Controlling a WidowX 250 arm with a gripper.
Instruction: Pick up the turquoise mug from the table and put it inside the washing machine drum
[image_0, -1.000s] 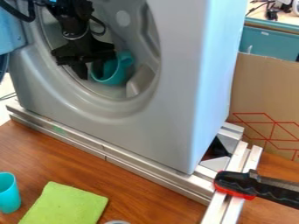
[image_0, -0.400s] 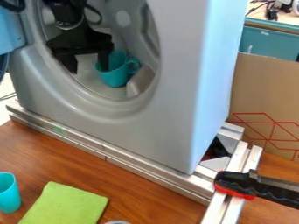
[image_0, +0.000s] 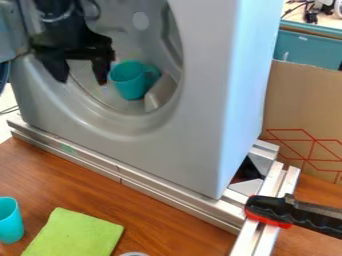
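And here I am at the far left, my black gripper (image_0: 81, 80) hanging at the round opening of the grey washing machine (image_0: 200, 110), jaws wide apart, nothing between them! Just to the right of my fingers sits the teal mug (image_0: 128, 81), down low inside the machine, mouth up, its handle out to the right, close by a pale raised block (image_0: 159, 93) on the drum's wall. My right-hand finger is the nearer one to it, just beside the mug's left side, and I have no grip on it

Down to the machine's foot now, where a long metal rail (image_0: 143, 184) runs along the front on the wooden table (image_0: 50, 180), slanting from the far left towards the near right. At the near left, a turquoise cup (image_0: 9, 222) stands upright, cut by the view's edge, and just right of it lies a green cloth (image_0: 75, 234), spread flat! Over at the near right, a black and red clamp (image_0: 270, 209) reaches across the metal bars by the machine's corner. Behind that, on the right, stands a cardboard sheet (image_0: 304, 105) with red lines, and farther back there's a teal cabinet (image_0: 308, 49)
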